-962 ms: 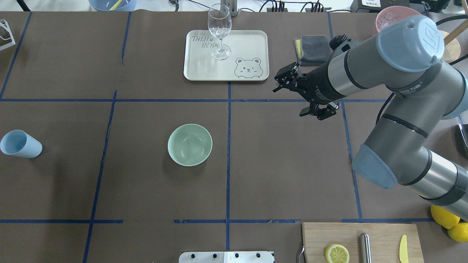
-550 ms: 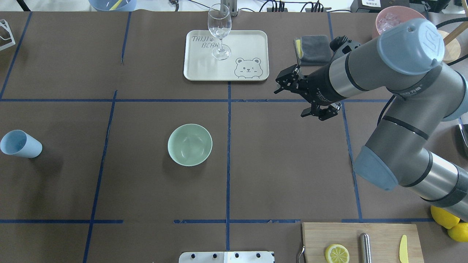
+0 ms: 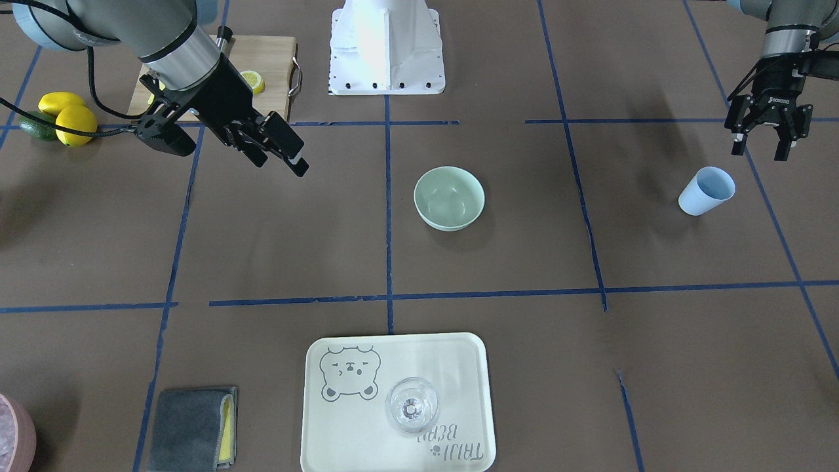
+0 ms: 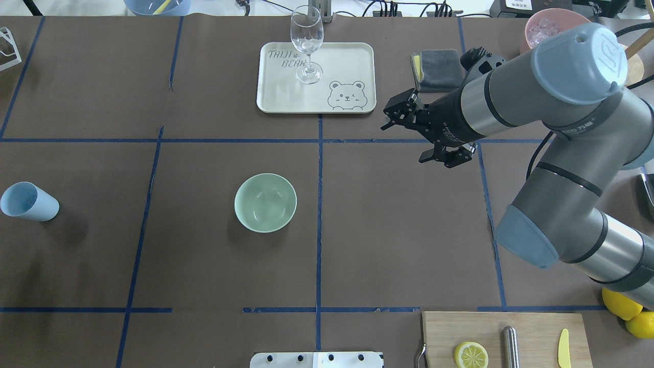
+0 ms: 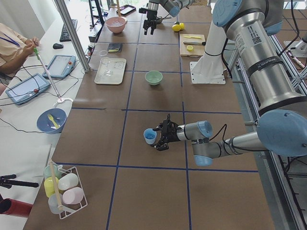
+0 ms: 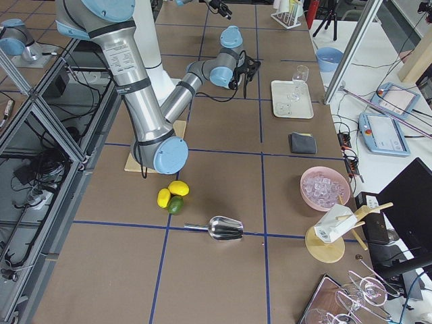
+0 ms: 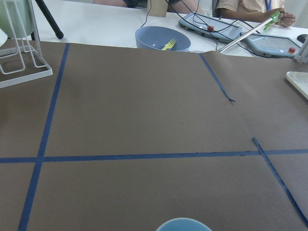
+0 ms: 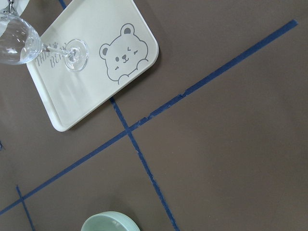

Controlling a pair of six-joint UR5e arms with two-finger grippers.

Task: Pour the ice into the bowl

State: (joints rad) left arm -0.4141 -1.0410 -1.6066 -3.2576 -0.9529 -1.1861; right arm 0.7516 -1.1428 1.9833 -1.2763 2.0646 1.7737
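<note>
**Right arm idling, ice not yet fetched**

Front-facing view: the bowl point(image 3: 449, 198) is sitting empty mid-counter. The right end effector point(image 3: 282, 164) is hanging open with nothing in it. The left end effector point(image 3: 758, 154) is hovering open just beside the blue cup point(image 3: 706, 190), gripping nothing.

Overhead: compared with a second ago, the right end effector point(image 4: 403, 140) is sitting almost where it was, and only the upper arm is drifting slightly. The bowl point(image 4: 265, 203) is lying unmoved. I judge that the pour is not yet starting. The ice point(image 4: 541, 30) is showing in the pink container point(image 4: 557, 10) at the far right corner, well apart from the bowl. Bare counter is lying open between end effector and bowl. The tray point(image 4: 347, 61) carrying the glass point(image 4: 306, 43) is standing on the bowl's far side, and a grey cloth point(image 4: 439, 64) is lying between end effector and container.

Left view: the left end effector point(image 5: 163, 135) is waiting beside the cup point(image 5: 149, 136).

Right view: the ice point(image 6: 325, 187) is heaping in the container point(image 6: 317, 204), which is sitting near the counter's edge. A scoop point(image 6: 226, 228) is lying nearby. Reaching there is likely calling for care.

Left wrist: the cup's rim point(image 7: 183, 224) and bare counter are showing.

Right wrist: the bowl's rim point(image 8: 109, 224) is peeking in below, with the tray point(image 8: 139, 53) above.
</note>
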